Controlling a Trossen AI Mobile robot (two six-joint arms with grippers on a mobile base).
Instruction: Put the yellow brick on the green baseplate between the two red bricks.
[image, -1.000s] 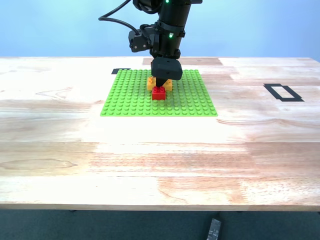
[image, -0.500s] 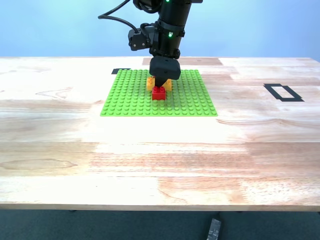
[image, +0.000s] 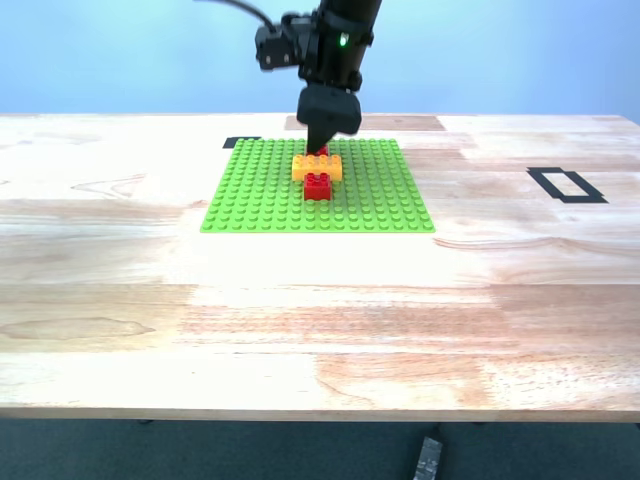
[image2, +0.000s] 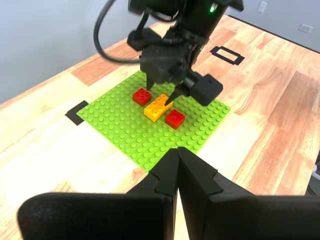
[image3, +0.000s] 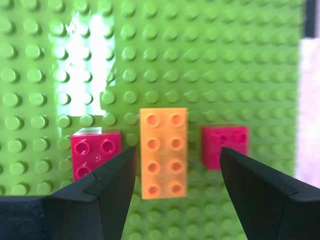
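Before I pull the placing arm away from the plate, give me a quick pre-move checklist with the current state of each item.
1. Yellow brick lies on the green baseplate between the two red bricks: ok.
2. My second gripper is open, its fingers on either side of the yellow brick and off it: ok.
3. Yellow brick fully pressed onto the studs: cannot tell; it looks level in the exterior view.
4. Second gripper is above the bricks with nothing hanging from it in the exterior view: ok.
5. My first gripper is shut, empty and away from the baseplate: ok.
6. Gaps between yellow and red bricks: small gaps visible on both sides; ok.
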